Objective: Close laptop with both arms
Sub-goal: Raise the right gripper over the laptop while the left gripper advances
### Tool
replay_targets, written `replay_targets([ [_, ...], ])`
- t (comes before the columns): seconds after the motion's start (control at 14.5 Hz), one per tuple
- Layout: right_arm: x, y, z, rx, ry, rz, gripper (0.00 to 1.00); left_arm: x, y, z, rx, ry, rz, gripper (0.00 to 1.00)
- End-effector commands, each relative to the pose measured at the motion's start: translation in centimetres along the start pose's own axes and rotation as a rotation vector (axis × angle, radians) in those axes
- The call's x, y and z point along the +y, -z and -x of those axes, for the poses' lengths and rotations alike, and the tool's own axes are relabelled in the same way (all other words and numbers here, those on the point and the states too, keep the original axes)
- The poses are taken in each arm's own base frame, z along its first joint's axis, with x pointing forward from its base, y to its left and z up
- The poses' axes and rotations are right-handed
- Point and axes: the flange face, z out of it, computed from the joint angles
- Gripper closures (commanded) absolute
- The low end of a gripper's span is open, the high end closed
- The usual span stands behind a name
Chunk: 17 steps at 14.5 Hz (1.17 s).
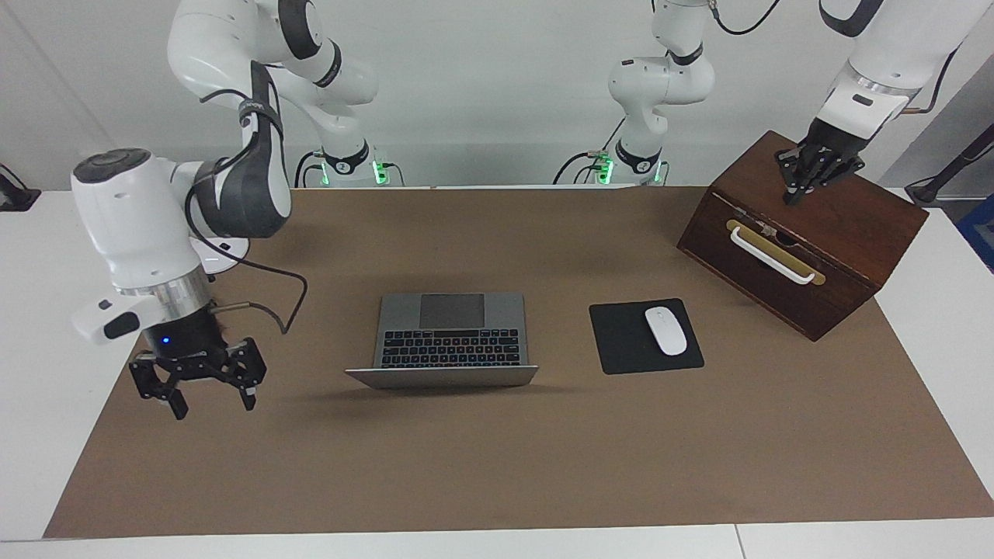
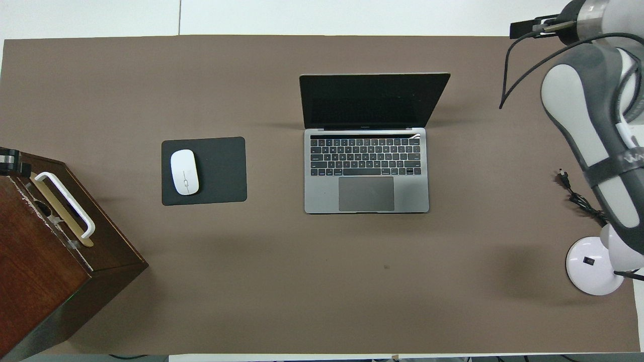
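The silver-grey laptop (image 1: 450,326) stands open mid-table on the brown mat, its dark screen (image 2: 372,100) tilted away from the robots. My right gripper (image 1: 213,404) hangs open and empty high over the mat, level with the laptop's lid edge, a good gap from it toward the right arm's end of the table. The right arm (image 2: 583,115) reaches in along that end. Over the top of the wooden box, my left gripper (image 1: 794,194) is shut, fingertips together and pointing down, holding nothing.
A white mouse (image 1: 665,331) lies on a black mouse pad (image 1: 621,341) beside the laptop. The wooden box (image 1: 808,256) with a white handle sits at the left arm's end. A white lamp base (image 2: 593,266) and a black cable (image 2: 578,201) lie at the right arm's end.
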Motion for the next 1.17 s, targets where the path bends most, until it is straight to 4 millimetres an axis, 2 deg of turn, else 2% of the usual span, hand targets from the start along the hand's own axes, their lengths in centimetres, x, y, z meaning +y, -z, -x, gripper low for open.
replay_targets([
  [0.0,0.6,-0.8,-1.1,0.013,-0.008,0.017,0.70,0.4,-1.5,0.4,0.040,0.003,0.015,1.00],
  [0.07,0.5,-0.8,-1.1,0.006,0.008,0.032,0.90,0.7,-2.2,0.6,0.055,0.000,0.020,1.00],
  [0.14,0.8,-0.9,-1.0,-0.003,0.019,0.048,1.00,0.9,-3.0,0.9,0.074,-0.004,0.020,1.00],
  [0.35,1.0,-0.8,-0.9,-0.011,0.037,0.064,1.00,1.6,-5.5,2.2,0.135,-0.002,0.048,1.00],
  [0.48,0.2,-0.8,-0.8,-0.024,0.037,0.057,1.00,3.1,-6.8,2.9,0.183,-0.029,0.052,1.00],
  [0.62,-3.5,-0.8,-1.1,-0.028,0.027,0.036,1.00,4.4,-8.2,3.4,0.214,-0.051,0.054,1.00],
  [0.83,-6.8,-0.9,-1.0,-0.057,-0.051,0.031,1.00,5.9,-9.6,3.7,0.260,-0.079,0.056,1.00],
  [1.04,-11.0,-0.8,-0.7,-0.080,-0.120,0.058,1.00,8.3,-11.9,4.2,0.299,-0.093,0.067,1.00],
  [1.11,-12.4,-0.8,-0.5,-0.095,-0.135,0.074,1.00,9.7,-12.5,4.4,0.311,-0.094,0.076,1.00],
])
